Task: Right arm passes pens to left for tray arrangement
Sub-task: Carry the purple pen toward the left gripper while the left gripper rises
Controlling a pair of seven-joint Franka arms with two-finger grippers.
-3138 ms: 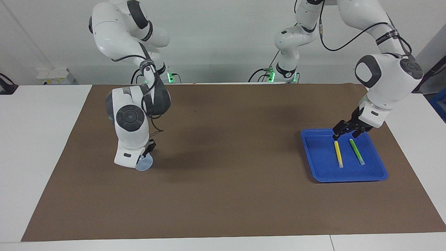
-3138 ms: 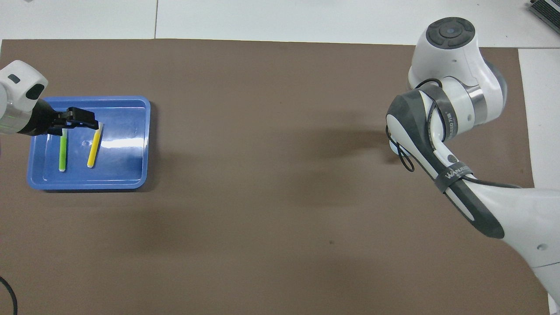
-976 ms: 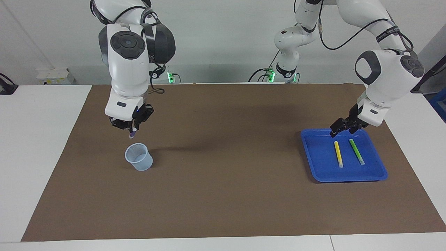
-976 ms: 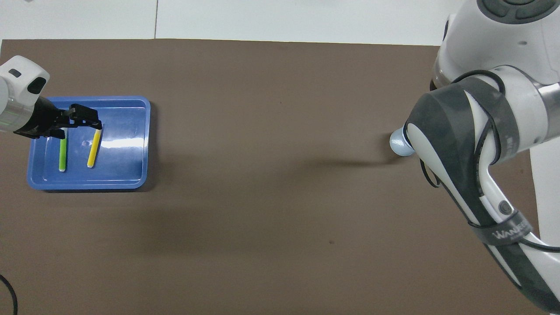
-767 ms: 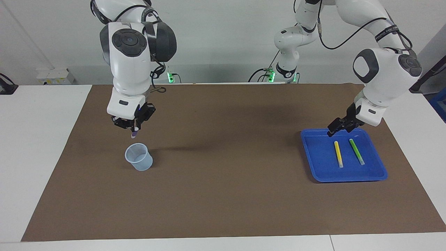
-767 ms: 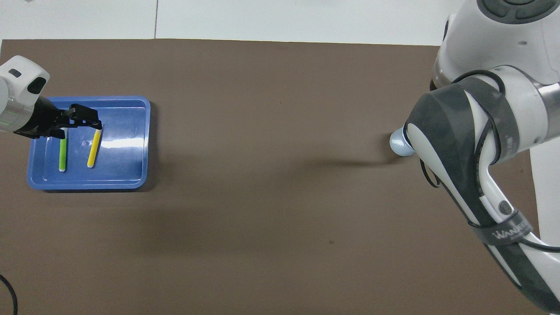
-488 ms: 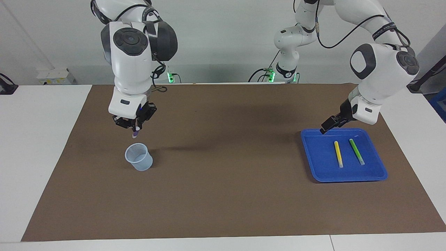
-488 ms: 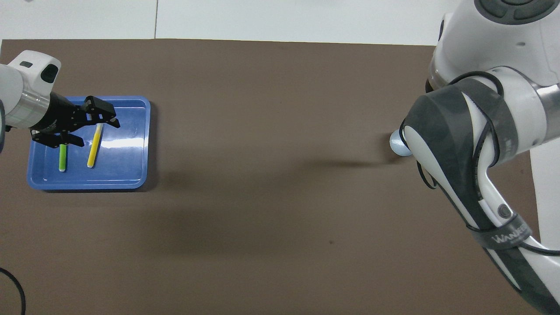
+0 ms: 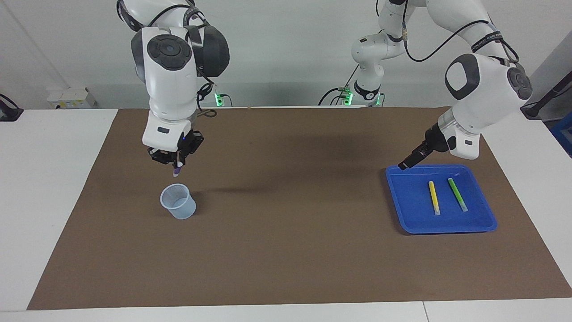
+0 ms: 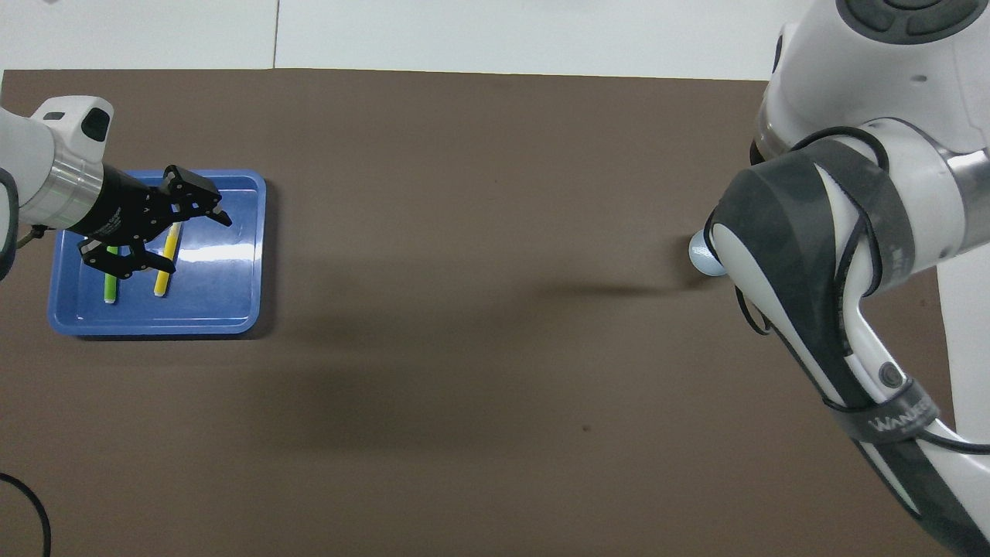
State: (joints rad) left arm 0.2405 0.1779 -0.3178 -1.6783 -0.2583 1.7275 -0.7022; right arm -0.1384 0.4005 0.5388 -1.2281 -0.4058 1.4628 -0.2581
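Standing on the brown-matted surface [image 9: 286, 250], a translucent bluish plastic cup [image 9: 178, 201] sits under the right claw [image 9: 174, 166], pinching a purple pen [image 9: 176, 170]. Toward the left arm's end, the left claw [image 9: 403, 164] hangs spread over the shallow blue plastic tray [image 9: 406, 210] holding yellow [image 9: 433, 197] and green [image 9: 457, 194] pens.

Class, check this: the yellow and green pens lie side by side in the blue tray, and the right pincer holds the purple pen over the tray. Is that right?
One slip. The facing view shows the right pincer holding the purple pen above the brown mat by the translucent cup, not over the tray. The yellow pen and green pen do lie side by side in the tray.
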